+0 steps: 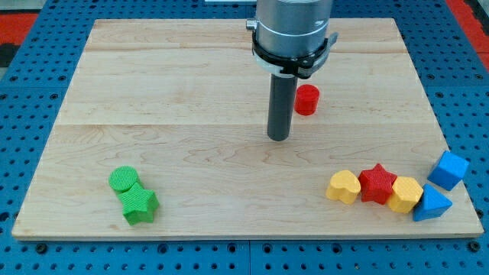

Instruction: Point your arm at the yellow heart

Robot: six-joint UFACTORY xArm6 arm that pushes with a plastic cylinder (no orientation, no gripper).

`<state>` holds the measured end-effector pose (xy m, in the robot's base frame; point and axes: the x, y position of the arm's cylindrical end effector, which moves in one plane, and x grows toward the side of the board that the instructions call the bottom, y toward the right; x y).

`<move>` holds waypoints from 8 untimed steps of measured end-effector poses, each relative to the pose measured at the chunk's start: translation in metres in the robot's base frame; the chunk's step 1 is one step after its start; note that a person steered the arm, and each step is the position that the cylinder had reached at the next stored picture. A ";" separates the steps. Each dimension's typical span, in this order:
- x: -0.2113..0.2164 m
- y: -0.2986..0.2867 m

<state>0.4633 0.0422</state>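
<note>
Fingers are absent on this arm, so nothing is pinched: the yellow heart (344, 186) lies near the view's bottom right, touching the red star (377, 183), while farther up the tip (279, 139) sits mid-board, well apart, the approach seemingly undone.

Tip: my tip (279, 138) rests near the board's (191, 130) centre, apart from all blocks.
Near tip: red cylinder (307, 100) just to its upper right.
Bottom right: yellow heart (344, 186), red star (377, 183), yellow hexagon (405, 194) in a touching row, left to right.
Right edge: blue triangle (430, 204) beside the hexagon; blue cube (448, 169) above it.
Bottom left: green cylinder (123, 179) touching green star (138, 204) below it.
</note>
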 end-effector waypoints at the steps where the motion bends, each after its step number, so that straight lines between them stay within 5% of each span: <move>1: 0.026 -0.016; 5: 0.144 0.007; 8: 0.146 0.078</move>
<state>0.6092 0.1205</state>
